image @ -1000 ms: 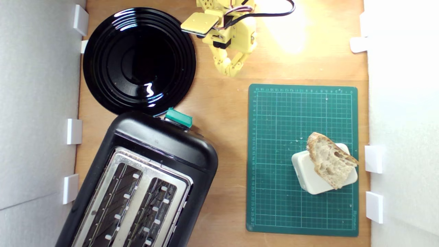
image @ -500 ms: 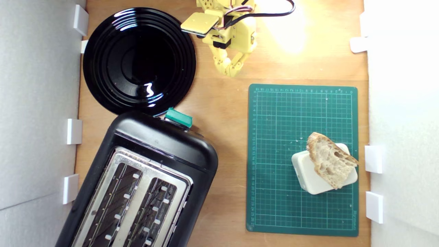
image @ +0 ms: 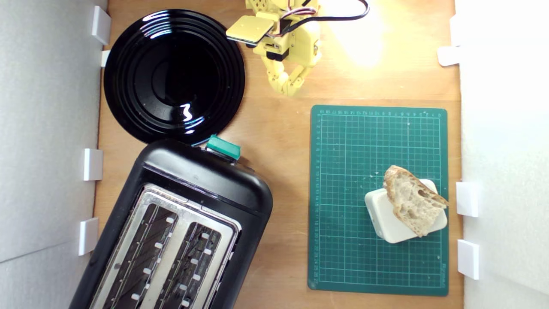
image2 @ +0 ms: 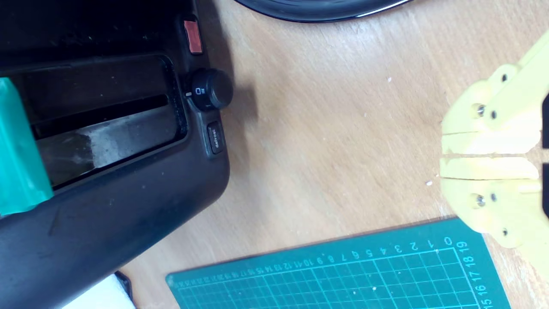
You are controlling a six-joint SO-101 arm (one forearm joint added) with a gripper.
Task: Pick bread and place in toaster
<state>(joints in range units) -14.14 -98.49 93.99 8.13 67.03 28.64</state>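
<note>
Gripper (image: 288, 88) pressed together, empty, near tabletop's (image: 274, 128) far edge. Bread (image: 412, 200) lay tilted on white block (image: 388, 219), on green mat (image: 343, 171). Best approach: spread wide, descend across crust. Toaster (image: 206, 180) well apart.

The arm (image: 285, 40) is yellow printed plastic with a flat square plate. Black and red cables loop from it. The gripper (image2: 444, 155) fingers carry small silver screws.

You see a glossy black plate (image: 173, 75), a matt wooden table (image: 279, 128), a black plastic toaster (image: 201, 180) with a metal top, and rough, holey bread (image: 411, 199).
</note>
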